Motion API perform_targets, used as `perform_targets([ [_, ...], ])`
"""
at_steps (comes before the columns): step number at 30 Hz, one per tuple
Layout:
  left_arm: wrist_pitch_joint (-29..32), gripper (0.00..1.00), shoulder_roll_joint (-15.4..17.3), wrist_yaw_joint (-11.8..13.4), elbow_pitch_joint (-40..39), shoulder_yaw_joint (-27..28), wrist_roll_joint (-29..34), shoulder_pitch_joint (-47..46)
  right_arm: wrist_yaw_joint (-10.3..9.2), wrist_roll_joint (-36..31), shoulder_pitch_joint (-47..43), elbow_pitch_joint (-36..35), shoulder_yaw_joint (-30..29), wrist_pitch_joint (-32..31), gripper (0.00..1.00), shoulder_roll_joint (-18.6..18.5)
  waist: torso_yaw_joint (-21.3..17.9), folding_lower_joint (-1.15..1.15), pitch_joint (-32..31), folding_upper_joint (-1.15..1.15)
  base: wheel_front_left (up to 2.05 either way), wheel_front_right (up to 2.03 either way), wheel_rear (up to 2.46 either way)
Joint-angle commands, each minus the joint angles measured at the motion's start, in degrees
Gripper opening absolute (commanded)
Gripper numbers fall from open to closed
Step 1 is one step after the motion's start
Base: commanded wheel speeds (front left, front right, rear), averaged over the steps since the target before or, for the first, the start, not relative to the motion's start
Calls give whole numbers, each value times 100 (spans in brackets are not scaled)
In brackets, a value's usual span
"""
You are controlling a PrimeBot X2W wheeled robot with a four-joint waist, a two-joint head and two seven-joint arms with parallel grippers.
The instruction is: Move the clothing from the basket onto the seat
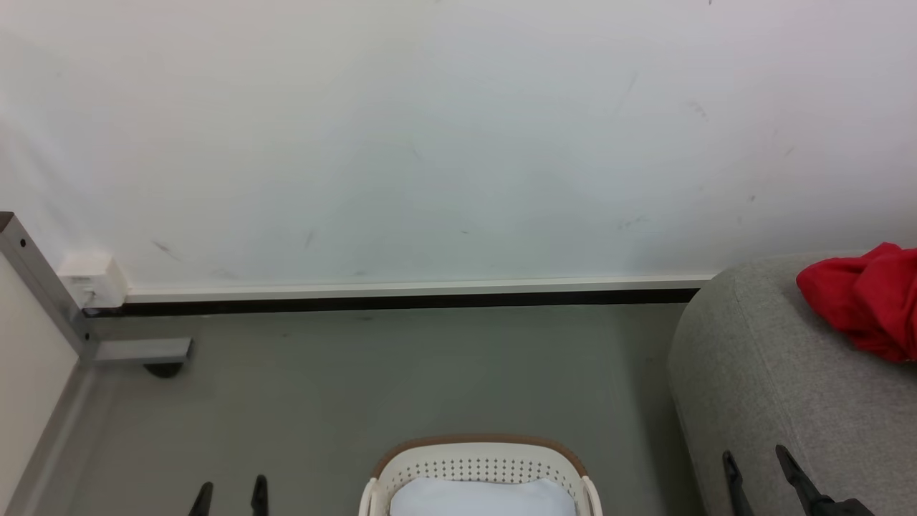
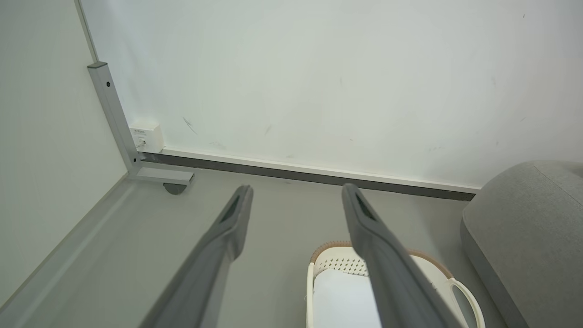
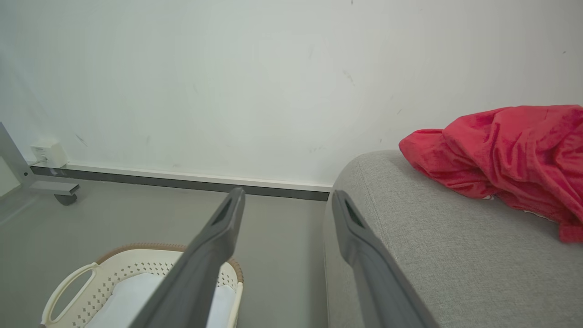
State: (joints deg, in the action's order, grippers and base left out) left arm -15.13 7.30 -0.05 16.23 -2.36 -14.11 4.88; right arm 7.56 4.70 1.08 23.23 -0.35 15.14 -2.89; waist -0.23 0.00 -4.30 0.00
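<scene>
The red clothing point(image 1: 863, 307) lies bunched on the grey seat point(image 1: 781, 387) at the right; in the right wrist view the clothing point(image 3: 505, 155) rests on the seat point(image 3: 437, 255) top. The white basket point(image 1: 478, 466) with its brown rim stands on the floor at bottom centre, showing a white inside; it also appears as the basket point(image 2: 339, 264) and basket point(image 3: 114, 273) in the wrist views. My left gripper point(image 1: 231, 497) is open at the lower left, left of the basket. My right gripper point(image 1: 756, 464) is open over the seat's front, holding nothing.
A white wall point(image 1: 430, 143) with a skirting strip point(image 1: 401, 290) stands behind the grey floor. A metal frame leg on a castor point(image 1: 136, 351) and a white box point(image 1: 93, 278) sit at the left corner beside a pale panel.
</scene>
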Motion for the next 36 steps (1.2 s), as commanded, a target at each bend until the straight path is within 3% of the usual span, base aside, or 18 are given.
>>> perform_targets([
  [1, -2, 100, -28, -37, 21, 49, 111, -44, -15, 36, 46, 20, 13, 0, 100, -2, 3, 0, 1, 0, 0, 0, 0],
  [12, -2, 100, -188, -224, 106, 287, 370, -71, -15, 85, 31, 34, 53, 0, 100, -1, -14, 0, 3, 0, 0, 0, 0],
  [13, 1, 0, -184, -220, 96, 268, 327, -27, 0, 60, 4, 35, 49, 0, 0, 1, -12, 0, 2, 0, 0, 0, 0],
  [16, 9, 0, -228, -219, 252, 232, 334, 45, 1, 60, -60, 171, 46, -4, 0, 20, -12, 0, 4, 0, 0, 0, 0],
  [36, 575, 0, -280, -354, 136, 417, -1758, -275, -1, 2299, 111, -115, -135, -567, 0, 10, -7, 0, 75, 0, 0, 0, 0],
])
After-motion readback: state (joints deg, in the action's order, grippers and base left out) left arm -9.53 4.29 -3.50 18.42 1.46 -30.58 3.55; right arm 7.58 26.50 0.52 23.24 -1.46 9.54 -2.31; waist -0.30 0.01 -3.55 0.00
